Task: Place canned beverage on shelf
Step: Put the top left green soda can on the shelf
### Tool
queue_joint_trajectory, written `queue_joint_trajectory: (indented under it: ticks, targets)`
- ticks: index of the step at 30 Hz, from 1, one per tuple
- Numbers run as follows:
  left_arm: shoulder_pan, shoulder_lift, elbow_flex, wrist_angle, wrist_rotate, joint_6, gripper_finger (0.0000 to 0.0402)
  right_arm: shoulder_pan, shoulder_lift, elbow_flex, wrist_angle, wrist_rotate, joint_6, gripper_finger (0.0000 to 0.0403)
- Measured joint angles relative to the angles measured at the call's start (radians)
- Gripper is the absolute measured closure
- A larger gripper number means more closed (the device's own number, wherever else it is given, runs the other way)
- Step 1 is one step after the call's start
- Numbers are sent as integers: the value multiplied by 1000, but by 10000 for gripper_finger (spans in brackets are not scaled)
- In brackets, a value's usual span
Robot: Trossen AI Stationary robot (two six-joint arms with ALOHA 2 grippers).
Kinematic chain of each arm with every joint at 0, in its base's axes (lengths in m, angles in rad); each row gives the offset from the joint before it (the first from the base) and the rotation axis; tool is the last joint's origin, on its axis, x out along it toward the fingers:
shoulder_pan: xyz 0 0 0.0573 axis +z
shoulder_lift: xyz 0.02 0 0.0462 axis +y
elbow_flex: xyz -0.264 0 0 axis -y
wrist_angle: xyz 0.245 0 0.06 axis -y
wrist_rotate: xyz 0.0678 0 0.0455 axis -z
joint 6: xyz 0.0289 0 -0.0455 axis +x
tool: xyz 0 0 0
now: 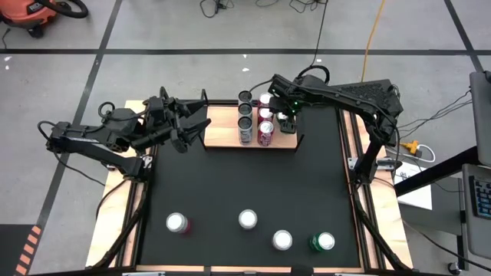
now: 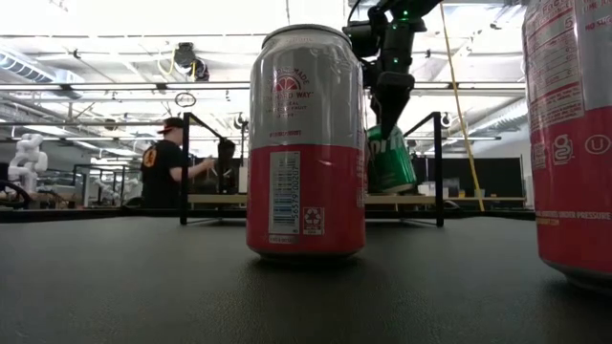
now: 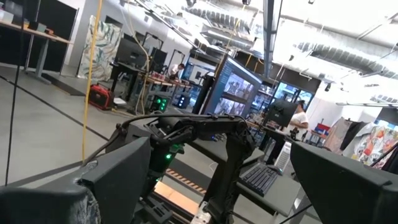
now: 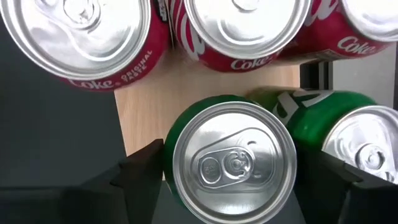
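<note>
The right gripper [image 4: 227, 177] has its fingers [image 4: 140, 174] clamped around a green can [image 4: 233, 165] over the shelf [image 4: 161, 99], while the left gripper [image 1: 192, 123] waits beside it, fingers wide.

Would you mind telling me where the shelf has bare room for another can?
The shelf is bare along its left half, beside the left gripper. Its right half is crowded: standing cans, with the right gripper holding a green can beside them.

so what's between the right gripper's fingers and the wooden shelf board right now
A green aluminium can, upright between the right gripper's fingers, over the flat light-brown wooden shelf. The right wrist view shows it best; whether it touches the board, I cannot tell.
</note>
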Motion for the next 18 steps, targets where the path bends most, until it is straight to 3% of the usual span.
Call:
queue_joint_trajectory:
  ticks: [18]
  targets:
    - [0, 0, 0, 0, 0, 0, 14, 0, -1, 0, 15, -3, 0, 124]
